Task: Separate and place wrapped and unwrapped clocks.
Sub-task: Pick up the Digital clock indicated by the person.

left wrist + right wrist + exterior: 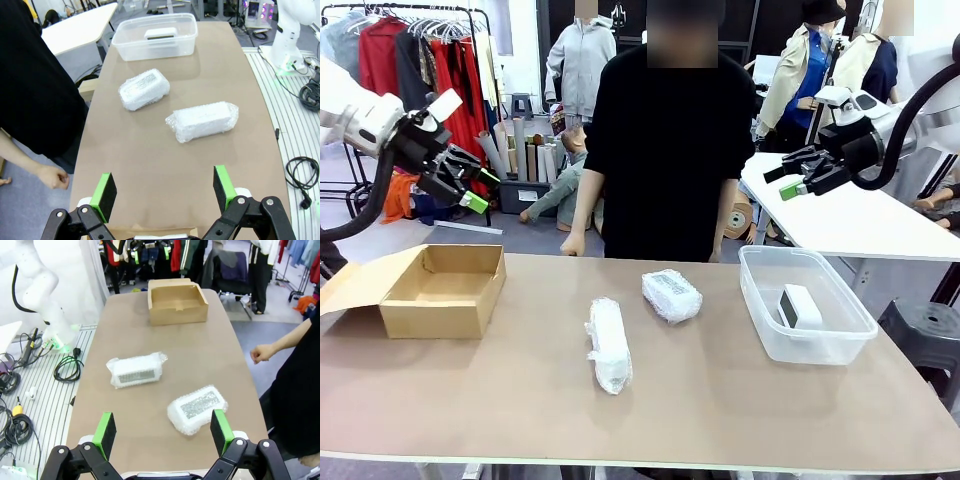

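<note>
Left tool [480, 190] and right tool [782, 182] raised, gaping, empty; long wrapped clock [608, 345], squat wrapped clock [671, 295] on bench [720, 410]; bare clock [800, 305] in tub [756, 295]

An open cardboard box [430, 320] stands on the brown surface [720, 400], at the left. A clear plastic tub [815, 348] stands at the right.

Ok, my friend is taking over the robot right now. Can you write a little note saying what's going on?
Left gripper: open, holding nothing, up in the air above the cardboard box.
Right gripper: open, holding nothing, up above the clear tub.
Done: the bare white clock sits in the tub.
Left to do: the long wrapped clock and the squat wrapped clock lie on the table between box and tub. They probably go in the open box.
</note>
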Motion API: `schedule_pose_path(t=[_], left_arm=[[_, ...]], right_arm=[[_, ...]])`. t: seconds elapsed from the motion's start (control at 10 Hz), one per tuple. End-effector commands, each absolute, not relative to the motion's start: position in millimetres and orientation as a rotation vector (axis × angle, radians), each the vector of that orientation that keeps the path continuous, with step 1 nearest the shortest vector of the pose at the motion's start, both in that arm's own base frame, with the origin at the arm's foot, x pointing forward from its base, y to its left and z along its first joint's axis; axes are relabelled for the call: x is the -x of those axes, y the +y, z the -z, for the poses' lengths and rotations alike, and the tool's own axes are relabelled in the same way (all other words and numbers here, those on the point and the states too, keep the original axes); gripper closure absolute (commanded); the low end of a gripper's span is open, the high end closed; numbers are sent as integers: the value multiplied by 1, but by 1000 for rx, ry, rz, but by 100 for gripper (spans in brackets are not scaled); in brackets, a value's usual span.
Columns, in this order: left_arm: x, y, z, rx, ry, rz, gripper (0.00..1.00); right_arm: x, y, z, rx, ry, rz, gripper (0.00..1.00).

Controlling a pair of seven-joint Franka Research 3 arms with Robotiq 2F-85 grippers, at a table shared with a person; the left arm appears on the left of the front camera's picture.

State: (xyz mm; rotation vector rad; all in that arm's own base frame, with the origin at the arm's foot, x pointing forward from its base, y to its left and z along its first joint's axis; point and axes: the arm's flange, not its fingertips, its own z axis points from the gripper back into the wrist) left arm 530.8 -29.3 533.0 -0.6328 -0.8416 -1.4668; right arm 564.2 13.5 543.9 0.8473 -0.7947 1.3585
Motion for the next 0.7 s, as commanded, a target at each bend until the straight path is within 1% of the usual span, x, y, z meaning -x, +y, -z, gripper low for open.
schedule_pose_path(t=[0.0,0.6], left_arm=[[-529,-30,-534,630,-843,1467,0],[-529,-30,-534,630,-843,1467,0]], right_arm=[[-564,13,-544,-842,-795,-1359,0],[-564,13,-544,-842,-795,-1359,0]])
